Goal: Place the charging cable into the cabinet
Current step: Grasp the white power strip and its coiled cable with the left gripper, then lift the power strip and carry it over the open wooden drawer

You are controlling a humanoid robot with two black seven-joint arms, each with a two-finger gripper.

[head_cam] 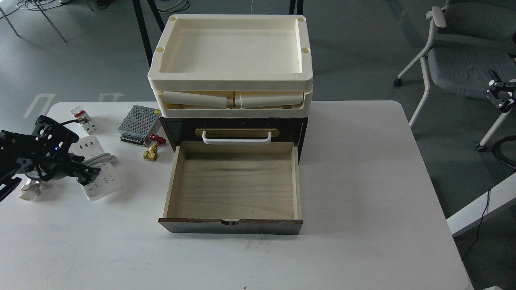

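Observation:
The charging cable is a white power strip (102, 183) with a thick white cord (100, 158) looped by it. It lies on the white table (363, 181), left of the cabinet. The cabinet (298, 129) is dark brown with a white bar handle (236, 139). Its lower drawer (236, 189) is pulled out, and the pale wood inside is empty. My left gripper (89, 173) is low over the strip's near left side, its dark fingers pointing right and touching or nearly touching the strip. My right gripper (501, 96) hangs off the table at the far right.
Two stacked cream trays (229, 82) sit on the cabinet. Left of the cabinet lie a perforated metal power supply box (139, 123), a white-and-red breaker (84, 121), a brass valve with a red handle (152, 147) and a white fitting (27, 192). A grey chair (463, 60) stands at the right.

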